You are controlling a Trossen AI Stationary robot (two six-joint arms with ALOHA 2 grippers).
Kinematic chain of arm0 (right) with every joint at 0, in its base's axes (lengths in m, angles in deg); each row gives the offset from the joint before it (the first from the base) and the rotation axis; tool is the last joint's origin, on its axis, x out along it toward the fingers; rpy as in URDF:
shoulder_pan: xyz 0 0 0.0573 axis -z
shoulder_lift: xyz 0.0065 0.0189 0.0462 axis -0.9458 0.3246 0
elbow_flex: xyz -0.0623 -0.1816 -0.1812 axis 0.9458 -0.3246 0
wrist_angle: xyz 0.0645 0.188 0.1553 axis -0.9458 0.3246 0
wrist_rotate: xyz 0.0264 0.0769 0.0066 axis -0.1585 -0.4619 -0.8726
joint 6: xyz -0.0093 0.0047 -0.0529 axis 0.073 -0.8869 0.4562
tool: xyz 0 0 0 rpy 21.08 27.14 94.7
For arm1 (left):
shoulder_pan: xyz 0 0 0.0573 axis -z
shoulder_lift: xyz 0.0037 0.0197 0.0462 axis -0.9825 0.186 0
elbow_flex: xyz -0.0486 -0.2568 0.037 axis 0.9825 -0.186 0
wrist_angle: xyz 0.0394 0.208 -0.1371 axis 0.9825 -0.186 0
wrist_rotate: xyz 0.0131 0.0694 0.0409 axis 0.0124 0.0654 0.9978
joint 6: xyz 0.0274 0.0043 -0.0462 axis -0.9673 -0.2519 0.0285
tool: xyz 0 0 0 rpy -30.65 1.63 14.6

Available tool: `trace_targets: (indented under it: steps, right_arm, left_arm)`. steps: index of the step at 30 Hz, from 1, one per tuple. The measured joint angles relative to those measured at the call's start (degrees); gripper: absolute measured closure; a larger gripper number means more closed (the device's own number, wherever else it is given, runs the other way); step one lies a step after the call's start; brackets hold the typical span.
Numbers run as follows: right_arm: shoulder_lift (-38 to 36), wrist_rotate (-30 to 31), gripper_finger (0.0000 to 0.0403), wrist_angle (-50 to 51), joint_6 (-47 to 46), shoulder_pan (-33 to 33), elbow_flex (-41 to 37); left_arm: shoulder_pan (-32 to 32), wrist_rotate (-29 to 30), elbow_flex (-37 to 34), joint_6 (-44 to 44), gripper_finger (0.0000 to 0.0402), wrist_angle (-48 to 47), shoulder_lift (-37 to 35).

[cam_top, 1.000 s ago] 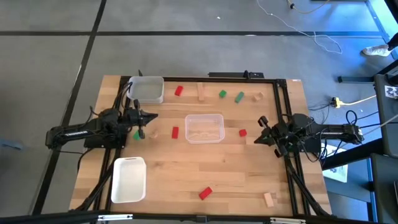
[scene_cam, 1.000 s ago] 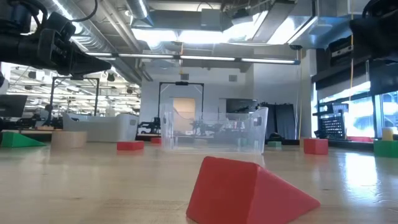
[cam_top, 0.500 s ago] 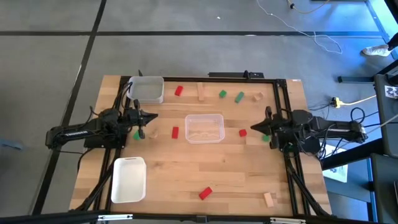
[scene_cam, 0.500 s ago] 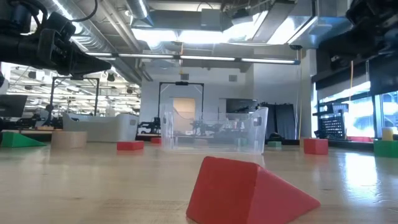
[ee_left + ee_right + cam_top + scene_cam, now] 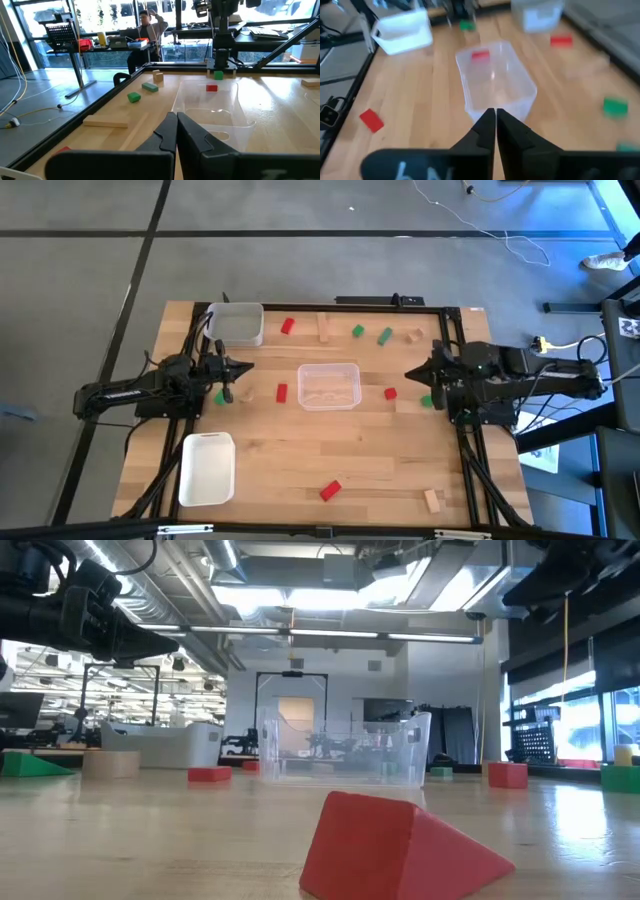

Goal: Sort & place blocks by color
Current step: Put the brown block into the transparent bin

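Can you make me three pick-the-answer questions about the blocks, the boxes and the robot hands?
1. Where is the clear plastic tray?
A. middle of the wooden table
B. on the floor
C. on an arm

2. How many small red wooden blocks lie on the table?
A. one
B. four
C. nine

3. How is the right hand?
A. wide open
B. shut, empty
C. holding a tray

Answers:
1 A, the high view shows it at the centre.
2 B, one near the far edge, two beside the clear tray, one near the front.
3 B, its fingers meet with nothing between.
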Motion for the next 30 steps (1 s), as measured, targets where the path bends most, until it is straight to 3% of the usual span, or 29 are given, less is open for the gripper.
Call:
trace_targets:
  steps: [6, 13, 20, 25, 30]
  right_arm:
    - [9.13, 0.03, 0.0360, 10.95, -9.16, 0.02, 8.23]
    - [16.61, 0.63, 0.0290, 12.28, -16.88, 0.04, 12.13]
    - [20.42, 13.07, 0.0210, 13.94, -25.30, 2.32, 12.91]
    - [21.91, 10.07, 0.0193, 17.54, -35.78, 8.26, 12.91]
    - [24.30, 7.04, 0.0198, 19.14, -32.88, 13.56, 12.91]
  left_arm:
    - [-0.02, 0.00, 0.00, 0.00, 0.0401, 0.00, 0.00]
    - [0.00, 0.01, -0.01, -0.33, 0.0401, 0.00, 0.00]
    - [-0.01, 0.01, -0.01, -0.33, 0.0401, 0.00, 0.00]
    - [-0.02, 0.09, 0.00, -0.35, 0.0401, 0.00, 0.00]
    - [0.00, 0.27, -0.01, -0.39, 0.0401, 0.01, 0.00]
